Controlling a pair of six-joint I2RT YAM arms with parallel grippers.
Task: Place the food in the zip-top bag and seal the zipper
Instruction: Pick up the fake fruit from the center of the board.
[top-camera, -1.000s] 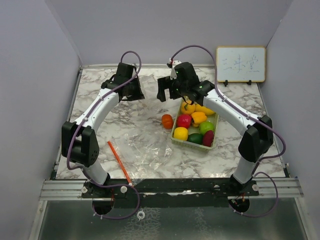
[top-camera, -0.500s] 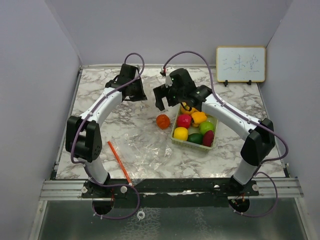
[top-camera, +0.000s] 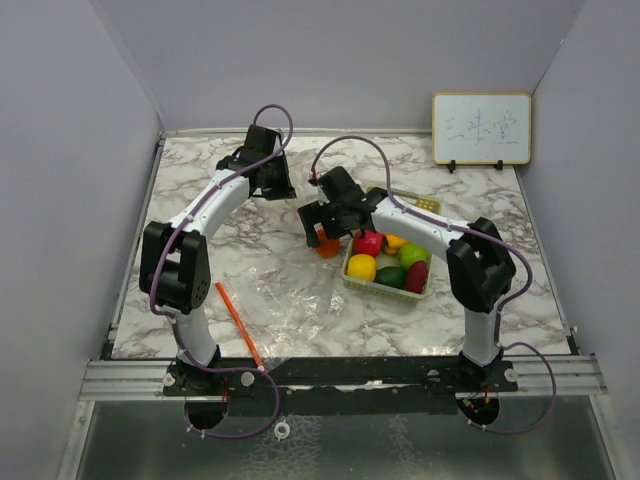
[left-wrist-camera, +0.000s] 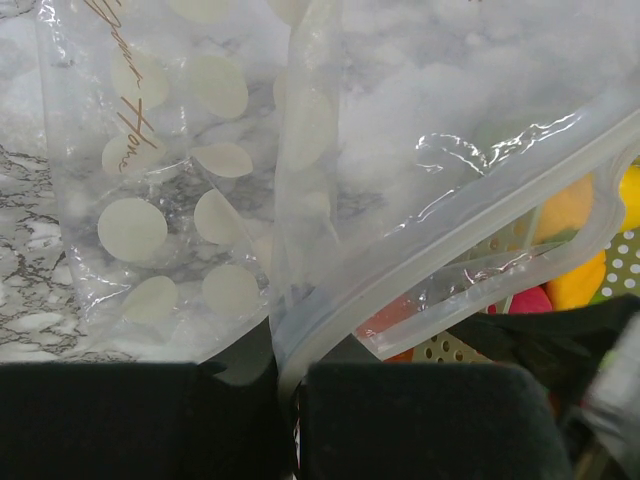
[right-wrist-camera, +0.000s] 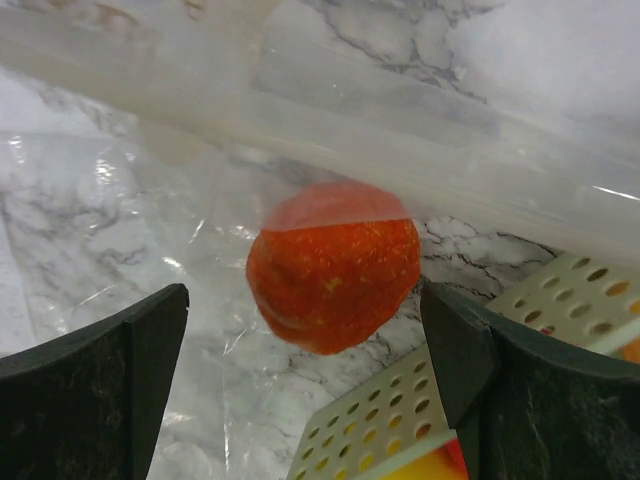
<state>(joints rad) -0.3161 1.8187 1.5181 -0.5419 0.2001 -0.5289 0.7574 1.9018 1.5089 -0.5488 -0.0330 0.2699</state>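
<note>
The right gripper (right-wrist-camera: 305, 345) gapes wide and holds nothing. Its fingers sit either side of an orange toy fruit (right-wrist-camera: 335, 265), which lies on the marble table (top-camera: 530, 220) just left of the pale perforated basket (right-wrist-camera: 400, 420). The left gripper (left-wrist-camera: 290, 385) is pinched closed on the thick zipper rim of the zip-top bag (left-wrist-camera: 330, 150). The fruit is round, glossy and dimpled, and clear, spotted film veils its top. Two things could go wrong. The slick skin may squirt from the pads, or the limp film may get nipped along with the fruit.
</note>
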